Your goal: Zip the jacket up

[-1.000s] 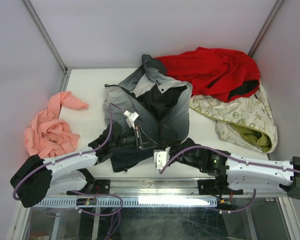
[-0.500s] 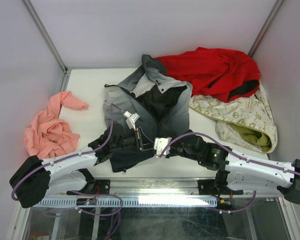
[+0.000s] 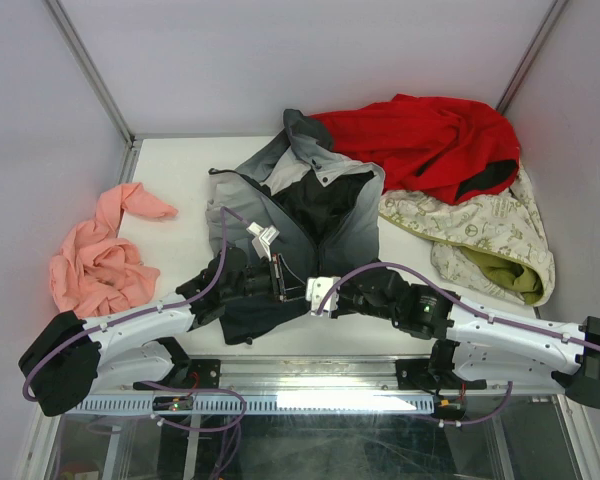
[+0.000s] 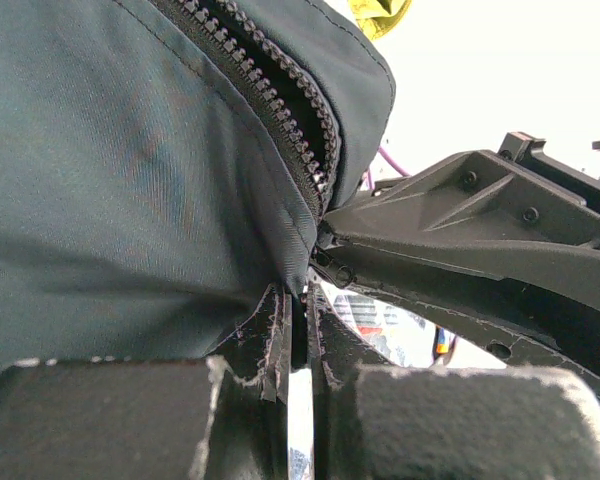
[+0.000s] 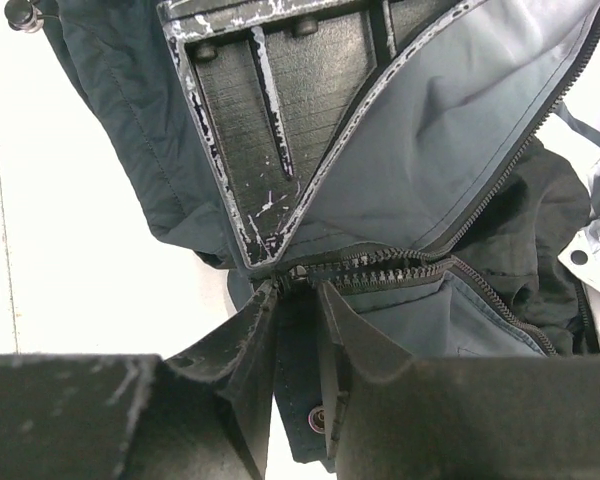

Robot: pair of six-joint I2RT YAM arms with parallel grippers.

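Observation:
The jacket (image 3: 315, 215) lies spread in the middle of the table, its dark front zipper (image 3: 332, 225) open along most of its length. My left gripper (image 3: 288, 284) is shut on the charcoal hem beside the zipper's bottom end; in the left wrist view (image 4: 298, 310) the fabric (image 4: 130, 180) is pinched between the pads. My right gripper (image 3: 318, 293) sits right against it. In the right wrist view (image 5: 296, 290) its jaws stand a narrow gap apart, tips on either side of the zipper's (image 5: 400, 268) lowest teeth, gripping nothing visibly.
A red garment (image 3: 430, 140) lies at the back right, over a cream patterned cloth (image 3: 480, 235). A pink cloth (image 3: 95, 260) is bunched at the left. The table's near edge (image 3: 310, 352) runs just below both grippers. Enclosure walls stand around.
My right arm has shifted only slightly, its gripper staying at the jacket's hem beside the left gripper. The left gripper has held still.

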